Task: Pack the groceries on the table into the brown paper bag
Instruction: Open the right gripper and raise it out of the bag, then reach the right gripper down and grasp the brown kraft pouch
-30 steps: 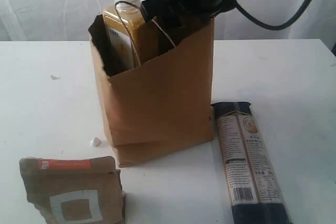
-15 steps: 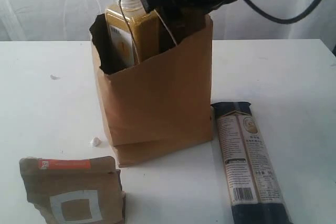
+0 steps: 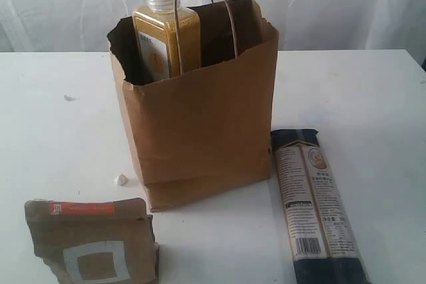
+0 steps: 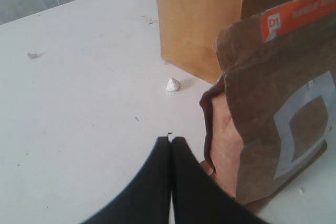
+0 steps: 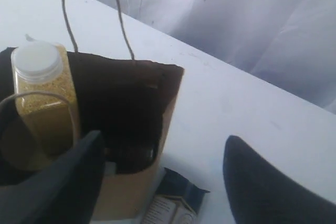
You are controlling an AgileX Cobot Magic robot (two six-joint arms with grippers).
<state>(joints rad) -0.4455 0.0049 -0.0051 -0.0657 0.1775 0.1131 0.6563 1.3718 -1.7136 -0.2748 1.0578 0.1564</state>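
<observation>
At the bag's seven o'clock the brown kraft pouch (image 3: 93,244) waits on the worktop (image 3: 53,138). Your left claw (image 4: 170,140) is pressed together just beside it, holding nothing. The brown paper bag (image 3: 200,131) stands open with the yellow white-capped bottle (image 3: 166,38) upright inside, probably to leave room. At four o'clock lies the long dark pasta pack (image 3: 316,204). Your right claw (image 5: 165,137) hangs over the bag's mouth, fingers apart and empty — deeper contents I can't make out.

Bottom of brown kraft pouch (image 3: 93,244) off-frame.
</observation>
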